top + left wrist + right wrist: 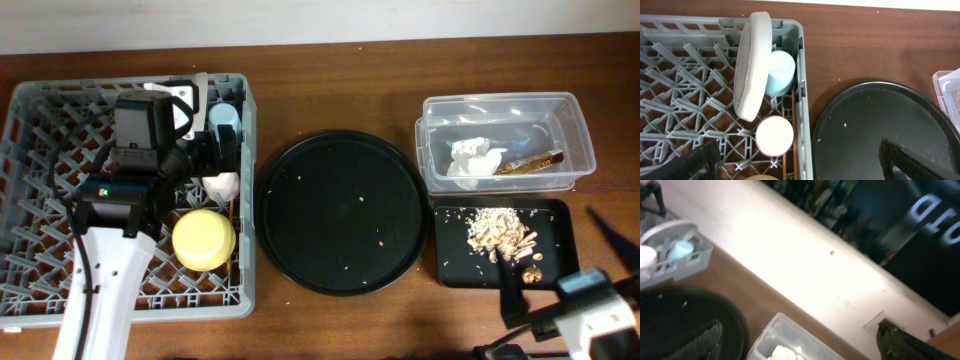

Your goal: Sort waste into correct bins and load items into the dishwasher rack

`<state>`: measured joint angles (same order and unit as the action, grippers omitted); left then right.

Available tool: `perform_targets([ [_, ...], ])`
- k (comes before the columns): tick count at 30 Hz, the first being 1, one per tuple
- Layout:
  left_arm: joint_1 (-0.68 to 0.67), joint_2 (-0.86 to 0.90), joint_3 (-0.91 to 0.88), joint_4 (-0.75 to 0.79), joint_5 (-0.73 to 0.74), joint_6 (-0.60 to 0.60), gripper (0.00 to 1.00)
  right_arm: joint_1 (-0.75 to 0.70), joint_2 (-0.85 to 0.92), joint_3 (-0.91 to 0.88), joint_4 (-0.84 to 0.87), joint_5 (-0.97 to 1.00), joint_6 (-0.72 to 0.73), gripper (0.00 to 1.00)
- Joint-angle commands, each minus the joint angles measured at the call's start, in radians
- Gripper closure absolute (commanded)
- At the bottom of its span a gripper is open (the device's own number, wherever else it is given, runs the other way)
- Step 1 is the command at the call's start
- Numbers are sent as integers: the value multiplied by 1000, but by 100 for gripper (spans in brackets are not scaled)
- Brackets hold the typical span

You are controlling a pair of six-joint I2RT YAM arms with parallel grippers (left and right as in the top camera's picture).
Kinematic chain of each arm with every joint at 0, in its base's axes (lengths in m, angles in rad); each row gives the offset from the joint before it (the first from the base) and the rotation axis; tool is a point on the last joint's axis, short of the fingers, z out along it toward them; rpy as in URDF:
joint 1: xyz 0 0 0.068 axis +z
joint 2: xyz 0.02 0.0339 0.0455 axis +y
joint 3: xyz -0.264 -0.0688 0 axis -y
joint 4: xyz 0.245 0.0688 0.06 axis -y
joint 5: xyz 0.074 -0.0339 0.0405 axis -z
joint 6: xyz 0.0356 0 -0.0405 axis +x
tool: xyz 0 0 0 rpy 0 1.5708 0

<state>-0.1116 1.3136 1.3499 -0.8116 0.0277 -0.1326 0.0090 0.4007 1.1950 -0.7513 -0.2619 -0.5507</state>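
The grey dishwasher rack (40,250) stands at the left. It holds the pale plate (752,65) on edge, the blue cup (780,70), the pink cup (774,136), the yellow bowl (203,240) and the chopsticks (789,150) along its right wall. My left gripper (218,152) hovers over the cups, open and empty; its fingers (800,160) are spread wide. The clear tub (500,105) holds the napkin (472,160) and the wrapper (530,162). The flat black tray (555,265) holds the food scraps (500,235). My right gripper (565,268) is open and empty near that tray.
The large round black tray (340,210) lies between the rack and the bins, with a few crumbs on it. The right wrist view looks up at the wall, with the tub's corner (775,335) low in it and the rack (680,262) at the upper left.
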Motion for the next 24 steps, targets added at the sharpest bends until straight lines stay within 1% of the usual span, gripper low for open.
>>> perform_targets([
  [1,3,-1,6,2,10,-12,1,-2,-144,-292,325,4,184,1],
  [2,3,-1,6,2,10,-12,1,-2,-215,-439,476,4,255,1],
  [4,3,-1,6,2,10,-12,1,-2,-320,-680,653,0,324,1],
  [6,3,-1,6,2,10,-12,0,-2,-389,-829,731,-20,329,1],
  [7,3,-1,6,2,10,-12,1,-2,-393,-925,806,-49,331,1],
  [10,3,-1,6,2,10,-12,1,7,-397,-1080,898,-41,377,1],
  [13,3,-1,6,2,10,-12,1,33,-397,-1179,898,25,400,1],
  [15,3,-1,6,2,10,-12,1,37,-397,-1189,823,123,459,1],
  [17,3,-1,6,2,10,-12,1,37,-397,-1189,768,171,459,1],
  [18,3,-1,6,2,10,-12,1,37,-397,-1189,684,208,459,1],
  [24,3,-1,6,2,10,-12,1,36,-397,-1189,675,233,466,1],
])
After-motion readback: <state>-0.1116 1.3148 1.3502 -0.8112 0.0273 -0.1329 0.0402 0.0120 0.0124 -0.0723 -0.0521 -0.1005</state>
